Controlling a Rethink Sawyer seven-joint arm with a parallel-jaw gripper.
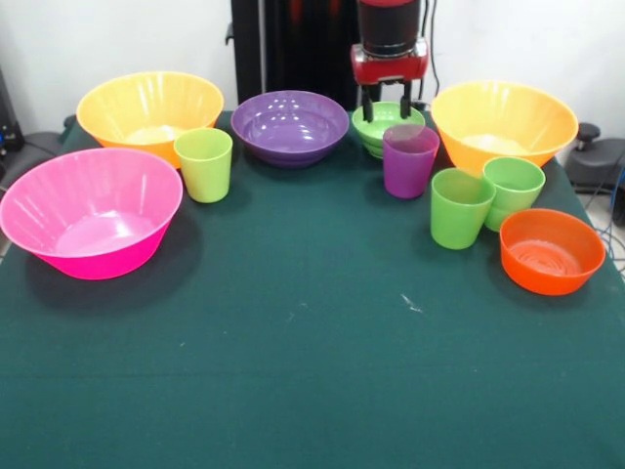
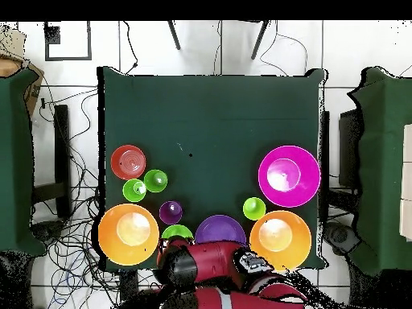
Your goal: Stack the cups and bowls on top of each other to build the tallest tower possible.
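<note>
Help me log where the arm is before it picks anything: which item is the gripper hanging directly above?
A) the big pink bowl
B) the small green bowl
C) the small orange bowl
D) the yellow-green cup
B: in the front view the gripper hangs right over the small green bowl, behind the purple cup, with both fingers apart and nothing between them.

Bowls (image 1: 95, 210): glossy smooth plastic
Purple cup (image 1: 409, 160): translucent plastic
Green cups (image 1: 460, 207): smooth plastic
Table (image 1: 312, 371): matt green cloth
</note>
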